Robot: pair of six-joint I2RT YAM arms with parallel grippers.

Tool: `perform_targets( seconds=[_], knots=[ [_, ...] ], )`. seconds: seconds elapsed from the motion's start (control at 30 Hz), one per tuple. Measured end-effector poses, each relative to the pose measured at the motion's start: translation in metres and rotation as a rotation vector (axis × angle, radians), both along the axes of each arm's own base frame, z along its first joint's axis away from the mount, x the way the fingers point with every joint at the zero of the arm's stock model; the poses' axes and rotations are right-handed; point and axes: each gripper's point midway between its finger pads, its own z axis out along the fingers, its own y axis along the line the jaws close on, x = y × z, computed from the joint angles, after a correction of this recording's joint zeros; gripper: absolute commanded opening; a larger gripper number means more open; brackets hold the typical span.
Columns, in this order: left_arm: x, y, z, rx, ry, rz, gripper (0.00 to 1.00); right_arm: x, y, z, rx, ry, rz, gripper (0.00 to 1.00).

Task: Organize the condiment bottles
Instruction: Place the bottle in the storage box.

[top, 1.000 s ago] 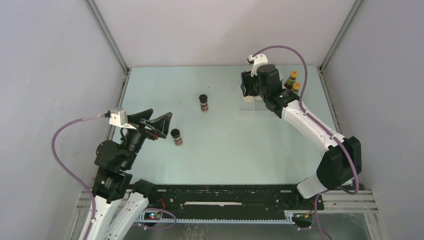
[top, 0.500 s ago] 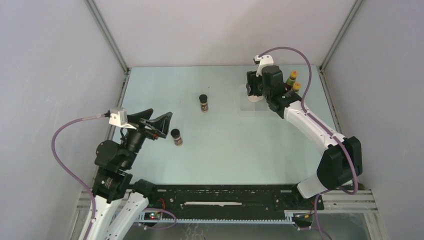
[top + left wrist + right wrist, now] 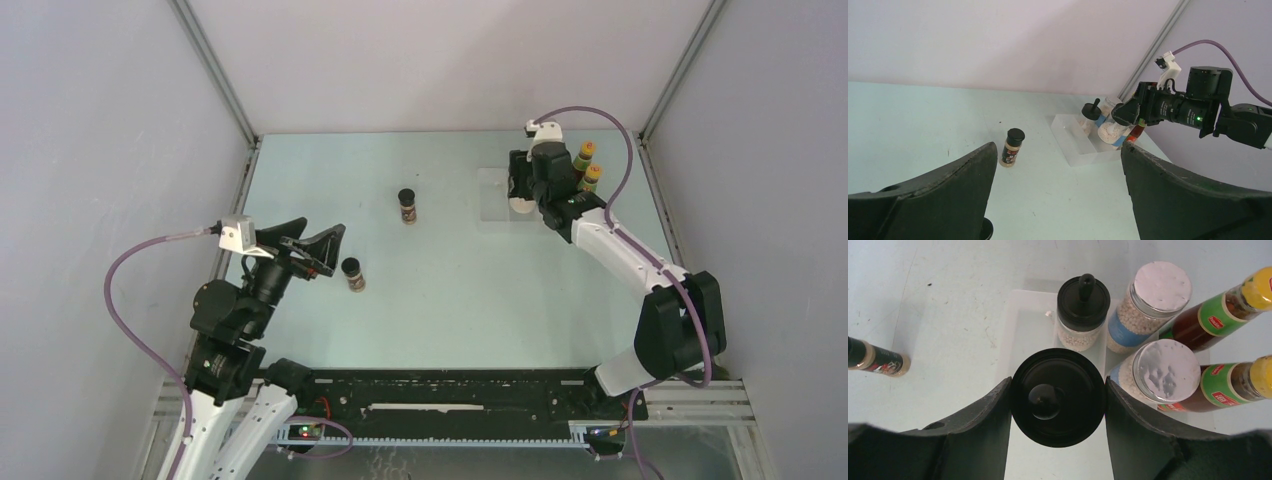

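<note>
1. the tray (image 3: 490, 190) lies on the table (image 3: 450, 300), toward its far right.
2. the rear knob-lidded jar (image 3: 1083, 310) stands in the tray; the front knob-lidded jar (image 3: 1058, 397) is just before it, over the tray, between the right gripper's (image 3: 520, 195) fingers.
3. the rear flat-lidded jar (image 3: 1158, 295) and the front flat-lidded jar (image 3: 1165, 372) stand in the tray, just left of the sauce bottles.
4. the rear sauce bottle (image 3: 584, 155) and the front sauce bottle (image 3: 592, 177) stand in the tray, at its right end.
5. the far small jar (image 3: 407, 205) stands left of the tray, well apart; the near small jar (image 3: 352, 273) is farther left and nearer.
</note>
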Motion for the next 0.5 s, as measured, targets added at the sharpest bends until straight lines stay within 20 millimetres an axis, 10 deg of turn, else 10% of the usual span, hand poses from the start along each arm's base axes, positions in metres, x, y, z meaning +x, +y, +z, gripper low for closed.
perform_targets(
  seconds=[0.5],
  knots=[
    [0.000, 0.000, 0.000, 0.000, 0.000, 0.000, 0.98, 0.022, -0.016, -0.003, 0.076, -0.049, -0.071, 0.00]
  ],
)
